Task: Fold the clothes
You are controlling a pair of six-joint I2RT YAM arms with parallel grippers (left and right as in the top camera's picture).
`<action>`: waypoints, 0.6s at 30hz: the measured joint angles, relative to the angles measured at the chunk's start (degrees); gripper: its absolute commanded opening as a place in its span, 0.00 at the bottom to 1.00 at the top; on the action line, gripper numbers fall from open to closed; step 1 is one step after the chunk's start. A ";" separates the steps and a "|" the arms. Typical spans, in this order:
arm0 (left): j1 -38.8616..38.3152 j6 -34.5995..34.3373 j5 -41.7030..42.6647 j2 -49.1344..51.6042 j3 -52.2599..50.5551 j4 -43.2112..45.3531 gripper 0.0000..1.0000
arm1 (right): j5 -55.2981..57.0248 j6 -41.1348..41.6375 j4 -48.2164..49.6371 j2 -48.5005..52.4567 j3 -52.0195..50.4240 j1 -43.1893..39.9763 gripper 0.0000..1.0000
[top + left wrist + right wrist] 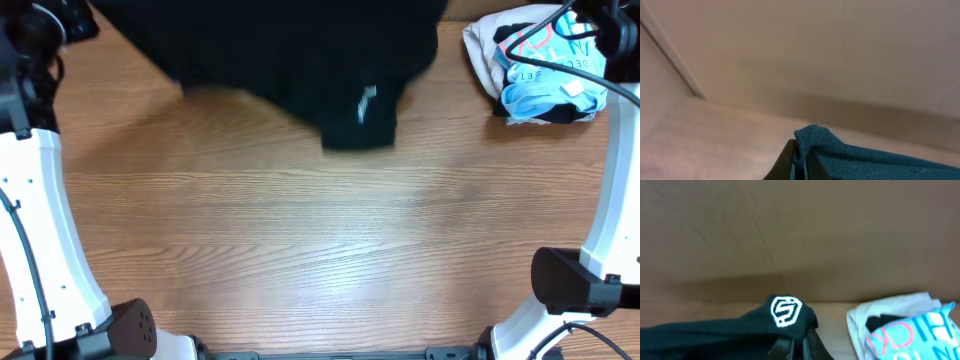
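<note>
The black shirt (290, 50) is held up in the air above the far part of the table in the overhead view, and a lower flap with a small white mark (367, 103) reaches toward me. My left gripper (799, 162) is shut on a fold of its mesh fabric (850, 155), which looks teal in that view. My right gripper (800, 347) is shut on a fold of the shirt (740, 330) just under the round white logo (785, 311). The fingertips themselves do not show in the overhead view.
A bundled light-blue-and-white garment with pink lettering (545, 65) lies at the far right, and it also shows close beside my right gripper (905, 330). The wooden table (320, 240) stretches in front. The arm bases stand at the front left (40, 250) and front right (600, 270).
</note>
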 measured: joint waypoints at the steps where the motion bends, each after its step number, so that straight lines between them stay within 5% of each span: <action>1: 0.00 0.00 0.02 0.07 1.22 0.15 0.04 | 0.02 -0.02 0.15 -0.02 0.02 0.00 0.04; 10: 0.00 0.02 0.00 2.36 3.85 -4.72 0.04 | -0.02 0.00 -0.79 1.33 0.07 -0.02 0.04; 18: 0.02 0.04 -0.37 12.28 3.85 -21.14 0.04 | -3.15 -3.13 -16.50 10.01 0.13 0.00 0.04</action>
